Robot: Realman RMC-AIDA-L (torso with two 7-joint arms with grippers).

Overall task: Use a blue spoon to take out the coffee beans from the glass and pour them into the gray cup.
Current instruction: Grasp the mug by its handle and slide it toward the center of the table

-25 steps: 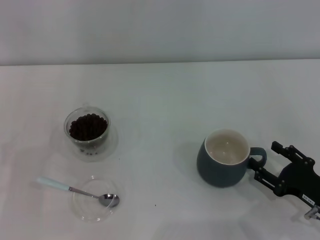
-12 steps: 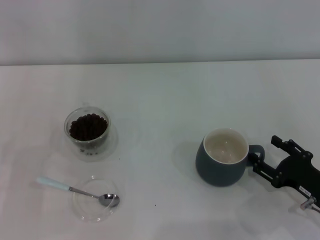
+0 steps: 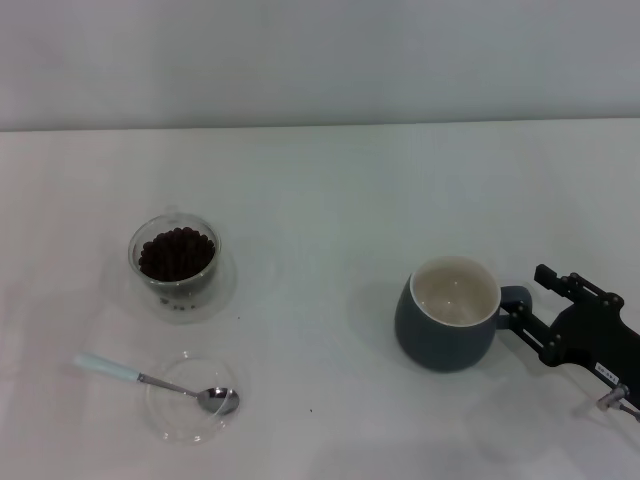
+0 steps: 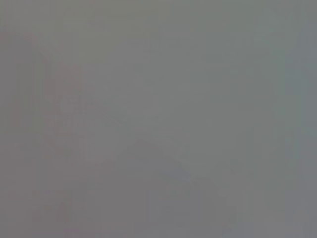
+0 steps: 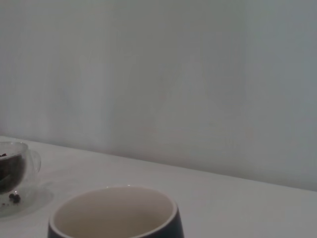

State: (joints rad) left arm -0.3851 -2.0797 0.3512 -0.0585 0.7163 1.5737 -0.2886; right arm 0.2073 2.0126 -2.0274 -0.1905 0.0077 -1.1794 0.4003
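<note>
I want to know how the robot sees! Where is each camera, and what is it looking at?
Head view: high on the robot, looking down at the table; it sees the glass of beans, the spoon on a clear dish, the cup, and the right hand at the cup's handle.
Left wrist view: only plain gray; no hand shows.
Right wrist view: low behind the cup, facing the wall; no fingers show.
Shared: head and right wrist views both show the cup and glass.
</note>
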